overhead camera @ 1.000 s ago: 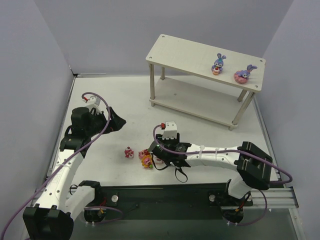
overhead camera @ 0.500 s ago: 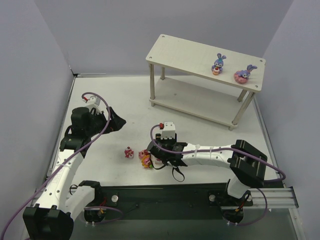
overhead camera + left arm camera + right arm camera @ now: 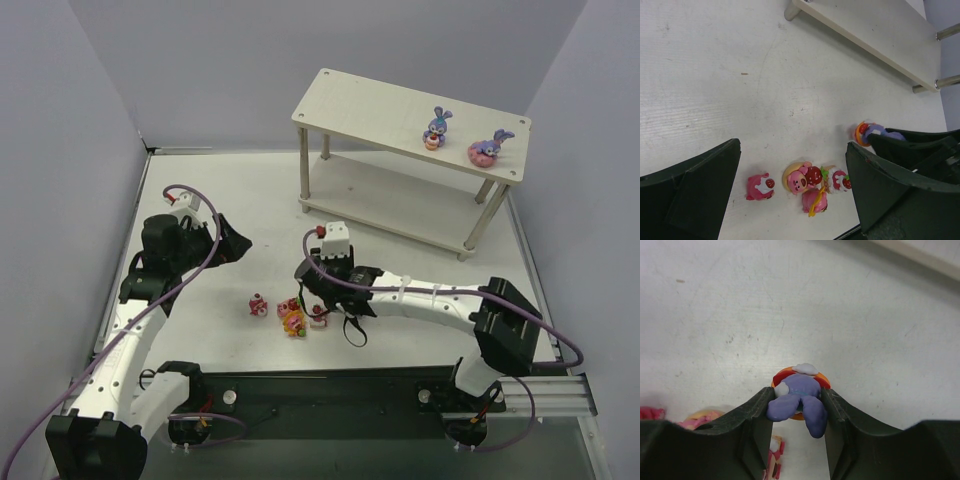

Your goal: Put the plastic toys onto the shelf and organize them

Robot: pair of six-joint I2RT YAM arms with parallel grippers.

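Observation:
My right gripper [image 3: 797, 407] is shut on a purple long-eared bunny on an orange base [image 3: 799, 390], low over the table. In the left wrist view the same bunny [image 3: 866, 133] shows at the tips of the right gripper's fingers [image 3: 910, 145]. Several pink toys lie close together on the table: a small pink one [image 3: 257, 304], a pink bear [image 3: 800, 179], a strawberry cake [image 3: 838, 180] and a pink and yellow piece [image 3: 815, 201]. My left gripper [image 3: 228, 243] hangs open to their left. The wooden shelf [image 3: 380, 100] bears two bunnies [image 3: 437, 127] [image 3: 489, 148] on its top board.
The shelf's lower board [image 3: 390, 205] is bare. Grey walls close in the table on the left, back and right. The black base rail [image 3: 330, 395] runs along the near edge, just in front of the toy cluster.
My right gripper has closed on the bunny and drawn back a little from the toy cluster, toward the far side. The left arm has not moved.

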